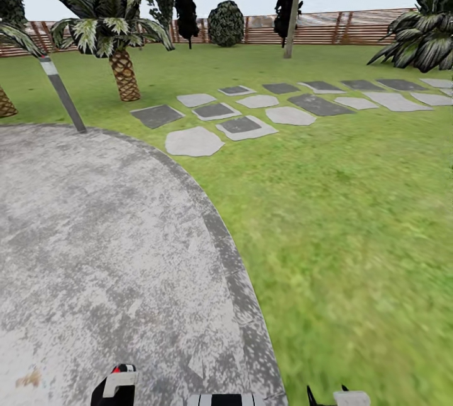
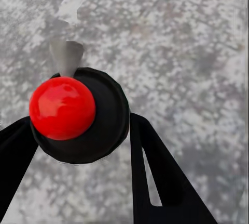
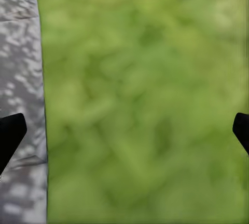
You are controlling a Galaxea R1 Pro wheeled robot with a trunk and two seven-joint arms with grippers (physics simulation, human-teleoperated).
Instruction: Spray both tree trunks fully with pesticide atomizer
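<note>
Grey speckled paving [image 1: 94, 236] covers the near left of the scene, its curved edge meeting a green lawn [image 1: 352, 217] on the right. Flat stepping stones [image 1: 251, 114] cross the grass toward the far right. At the far side, a slatted wooden fence [image 1: 352, 26] bounds the garden, with a pale tree trunk [image 1: 293, 13] standing in front of it. A palm [image 1: 116, 35] and a tilted grey post [image 1: 61, 93] stand at the far left. The left gripper [image 2: 85, 141] grasps the atomizer [image 2: 78, 115], one finger on each side of its dark body; the red top [image 2: 62, 107] faces the wrist camera above the paving. The right gripper [image 3: 124, 133] is released, its fingertips spread wide over the lawn beside the paving edge.
</note>
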